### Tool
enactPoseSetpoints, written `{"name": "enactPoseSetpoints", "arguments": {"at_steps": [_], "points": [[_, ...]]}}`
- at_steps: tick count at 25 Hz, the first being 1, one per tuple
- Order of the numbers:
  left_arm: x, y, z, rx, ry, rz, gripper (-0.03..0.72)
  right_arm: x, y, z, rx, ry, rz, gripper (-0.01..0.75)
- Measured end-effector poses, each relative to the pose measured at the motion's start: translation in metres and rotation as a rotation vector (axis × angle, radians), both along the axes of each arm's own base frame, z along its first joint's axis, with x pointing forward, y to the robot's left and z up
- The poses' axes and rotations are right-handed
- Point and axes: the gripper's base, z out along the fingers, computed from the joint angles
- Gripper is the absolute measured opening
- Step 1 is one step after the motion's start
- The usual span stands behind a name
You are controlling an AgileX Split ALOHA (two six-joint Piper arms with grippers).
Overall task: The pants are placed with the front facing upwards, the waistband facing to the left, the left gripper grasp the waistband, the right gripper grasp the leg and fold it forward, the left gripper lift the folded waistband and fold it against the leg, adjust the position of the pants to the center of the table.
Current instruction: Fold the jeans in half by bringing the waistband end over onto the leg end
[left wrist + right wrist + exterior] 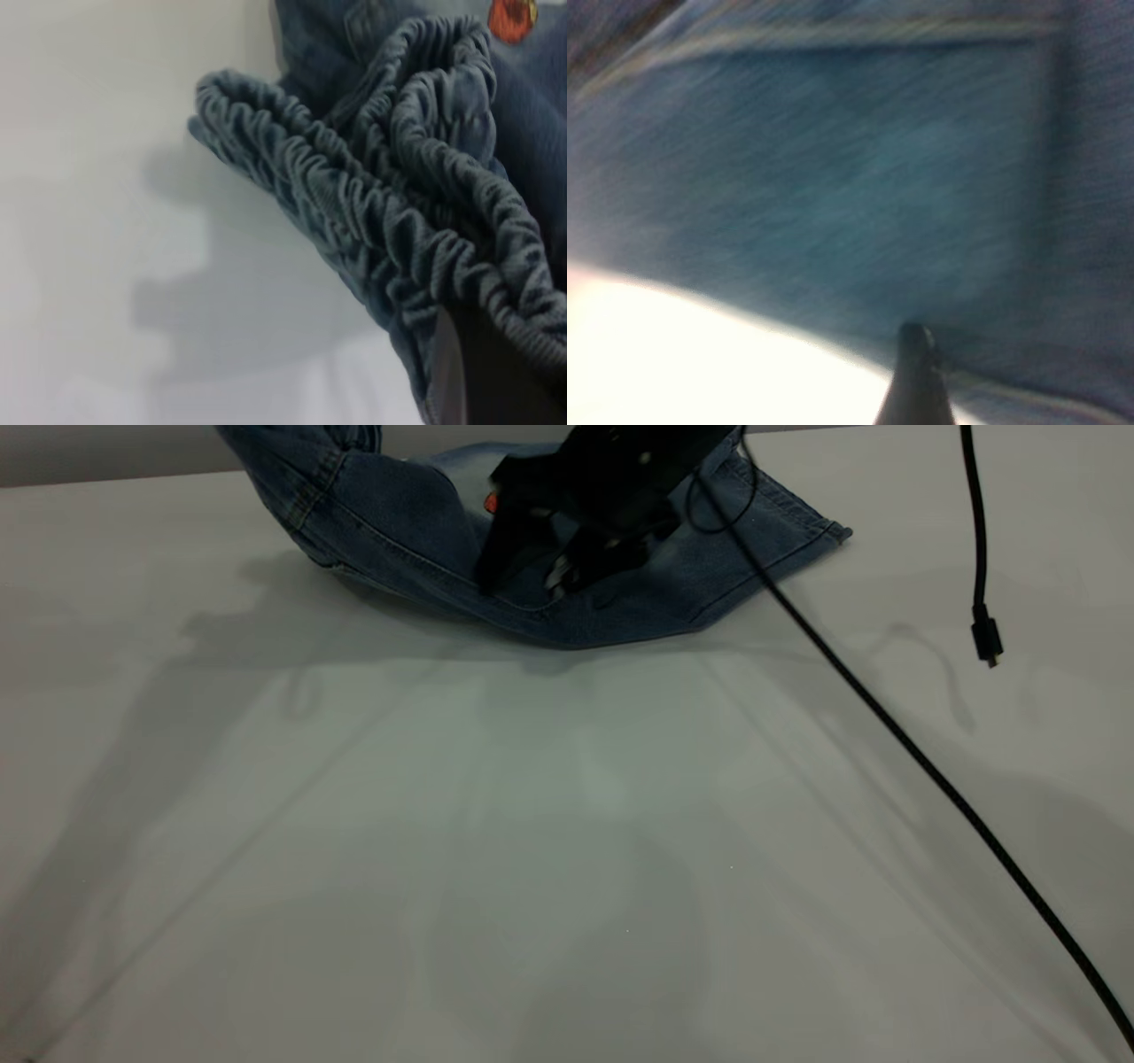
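Observation:
The blue denim pants (416, 531) lie at the far edge of the table (567, 824), their left end lifted out of the exterior view's top. The right cuff (797, 522) rests flat on the table. The ruched waistband (390, 204) fills the left wrist view, bunched in folds and draped over my left gripper (447, 354), which is shut on it. The left gripper is outside the exterior view. My right gripper (532, 576) is down on the middle of the pants. In the right wrist view one fingertip (915, 350) meets the denim edge (859, 204), the other hidden under cloth.
A black cable (895, 735) runs from the right gripper diagonally to the near right corner. A second cable with a plug (985, 638) hangs at the right. A small orange patch (512, 19) shows on the pants.

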Motion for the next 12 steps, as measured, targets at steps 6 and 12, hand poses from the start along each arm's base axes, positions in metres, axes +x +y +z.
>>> {"name": "enactPoseSetpoints", "arguments": {"at_steps": [6,12], "points": [[0.002,0.000,0.000,0.010,-0.023,-0.023,0.089,-0.006,0.012,0.006,0.004,-0.011,0.028,0.479],[0.005,0.000,0.002,0.005,-0.066,-0.015,0.089,-0.009,0.016,0.024,0.012,-0.034,0.053,0.479]]}}
